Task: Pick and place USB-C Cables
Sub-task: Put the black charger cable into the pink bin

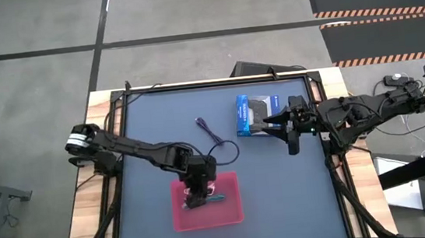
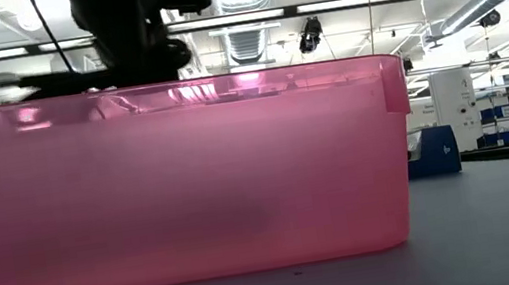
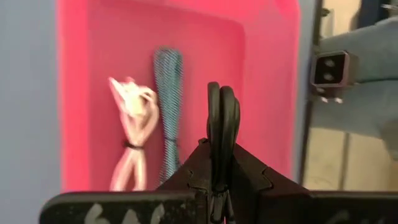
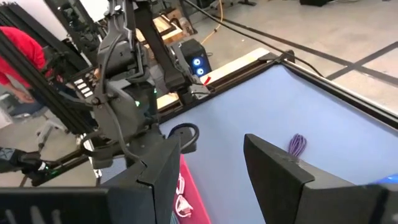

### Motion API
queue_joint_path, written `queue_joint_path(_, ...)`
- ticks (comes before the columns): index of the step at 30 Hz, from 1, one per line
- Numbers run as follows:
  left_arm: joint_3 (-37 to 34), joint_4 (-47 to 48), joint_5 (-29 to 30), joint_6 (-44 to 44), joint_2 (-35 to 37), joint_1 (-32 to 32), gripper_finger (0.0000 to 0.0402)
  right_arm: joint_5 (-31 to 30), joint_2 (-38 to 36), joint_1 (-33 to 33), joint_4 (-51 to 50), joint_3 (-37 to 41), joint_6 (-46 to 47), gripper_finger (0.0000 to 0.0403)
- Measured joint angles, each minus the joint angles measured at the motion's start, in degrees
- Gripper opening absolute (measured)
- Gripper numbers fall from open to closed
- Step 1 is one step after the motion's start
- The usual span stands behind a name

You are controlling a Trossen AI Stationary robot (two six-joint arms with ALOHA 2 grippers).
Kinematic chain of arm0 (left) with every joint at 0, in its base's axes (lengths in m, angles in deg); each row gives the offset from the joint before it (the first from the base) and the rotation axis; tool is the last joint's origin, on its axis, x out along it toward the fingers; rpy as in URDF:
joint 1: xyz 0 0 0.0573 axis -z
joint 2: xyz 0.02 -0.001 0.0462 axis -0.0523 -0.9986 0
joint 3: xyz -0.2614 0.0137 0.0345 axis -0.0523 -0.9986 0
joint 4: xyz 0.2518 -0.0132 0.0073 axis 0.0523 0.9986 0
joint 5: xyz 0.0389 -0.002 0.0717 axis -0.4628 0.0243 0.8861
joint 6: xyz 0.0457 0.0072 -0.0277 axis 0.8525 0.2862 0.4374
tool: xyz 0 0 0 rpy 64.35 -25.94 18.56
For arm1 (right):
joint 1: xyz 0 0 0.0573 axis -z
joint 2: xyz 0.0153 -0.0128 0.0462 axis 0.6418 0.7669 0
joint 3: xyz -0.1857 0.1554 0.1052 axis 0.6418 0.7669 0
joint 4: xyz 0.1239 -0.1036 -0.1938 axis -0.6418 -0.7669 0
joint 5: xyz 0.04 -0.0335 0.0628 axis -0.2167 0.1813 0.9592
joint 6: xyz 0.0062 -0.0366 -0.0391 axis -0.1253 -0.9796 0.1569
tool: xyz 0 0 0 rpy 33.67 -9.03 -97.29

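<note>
The left hand is seen from above held over the pink tray, which sits near the front edge of the dark desk, left of centre. In the left wrist view its two fingers are pressed together with nothing between them, above the tray floor.

Two cables are found inside the tray: the white cable, bundled and tied near one end, and the teal cable, coiled long and narrow just beside it. The two lie side by side, close together; whether they touch cannot be told.

The purple cable is seen on the desk, well beyond the tray toward the far side, and the black loop just right of the left arm is the arm's own cable.

The right hand is held over the right part of the desk, just beside a blue-and-black box; in its wrist view the fingers are partly open and empty.

In the low view the tray wall fills most of the picture.
</note>
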Motion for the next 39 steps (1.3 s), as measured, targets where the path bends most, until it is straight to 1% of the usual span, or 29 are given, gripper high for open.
queue_joint_path(3,0.0,0.04,-1.48,-1.8,0.0,0.48,0.0013,0.0,-0.02,0.0,-0.16,0.0,-0.11,0.0169)
queue_joint_path(11,-0.01,0.0,-1.45,-2.59,0.02,1.19,0.0013,-1.53,0.31,0.04,-0.1,0.0,-0.61,0.0169)
queue_joint_path(14,-0.06,-0.99,-1.15,-0.68,-0.73,1.19,0.0013,-1.53,0.28,0.04,-0.11,0.0,-0.58,0.0169)
queue_joint_path(18,-0.12,-4.45,-1.02,0.89,-3.62,1.16,0.0013,-1.52,0.28,0.03,0.09,0.0,0.77,0.0169)
queue_joint_path(21,-0.17,-6.66,-3.03,2.15,-5.02,1.14,0.0013,-1.46,0.28,0.02,0.08,0.0,0.79,0.0169)
queue_joint_path(27,-0.23,-6.1,-3.36,5.32,-5.23,1.14,0.0013,-1.51,0.49,0.02,0.1,0.0,0.32,0.0169)
queue_joint_path(35,-0.32,-5.73,-3.21,5.12,-6.32,1.08,0.0013,-1.51,0.74,0.02,0.1,0.0,1.47,0.0169)
queue_joint_path(39,-0.32,-5.78,-1.97,5.08,-6.42,1.08,0.0013,-1.05,0.74,0.02,0.1,-0.07,3.22,0.0169)
